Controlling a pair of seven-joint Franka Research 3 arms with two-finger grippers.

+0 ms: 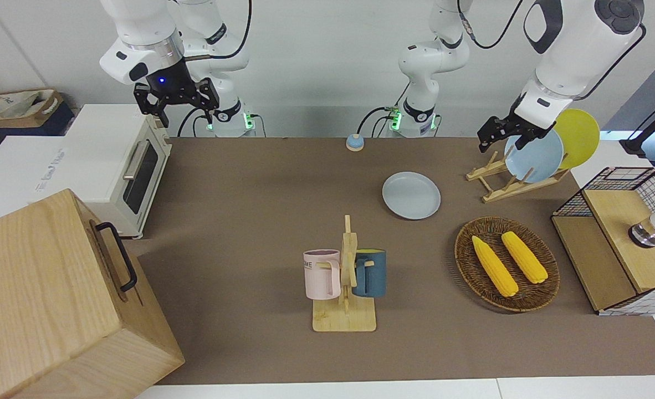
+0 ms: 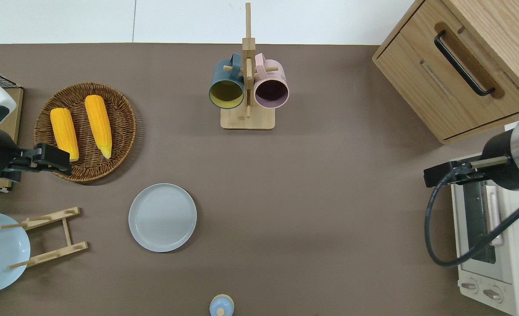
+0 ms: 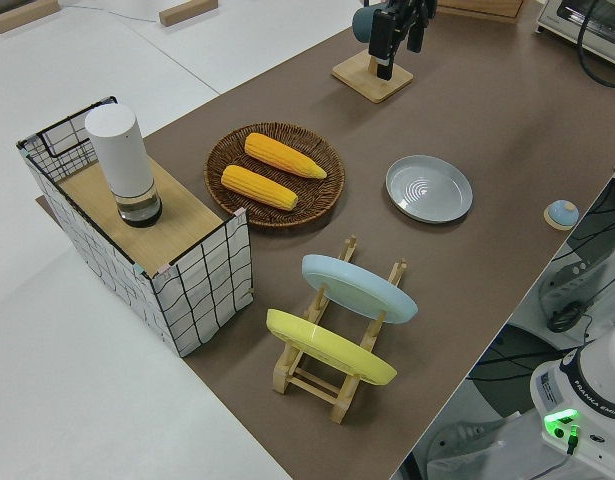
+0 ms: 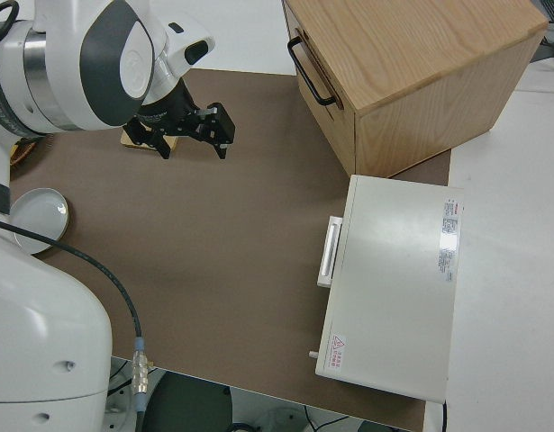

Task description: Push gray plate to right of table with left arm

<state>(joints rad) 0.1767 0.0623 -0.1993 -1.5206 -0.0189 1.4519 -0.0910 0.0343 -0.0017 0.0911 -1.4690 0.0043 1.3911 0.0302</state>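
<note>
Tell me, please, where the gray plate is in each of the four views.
Front view: the gray plate lies just above the middle, on the brown table.
Overhead view: lower part, toward the left arm's end.
Left side view: upper middle.
Right side view: only part of it shows, at the picture's edge beside the right arm.
Shared landmark: the basket with two corn cobs lies beside the plate, farther from the robots; the right side view shows only a sliver of it.
</note>
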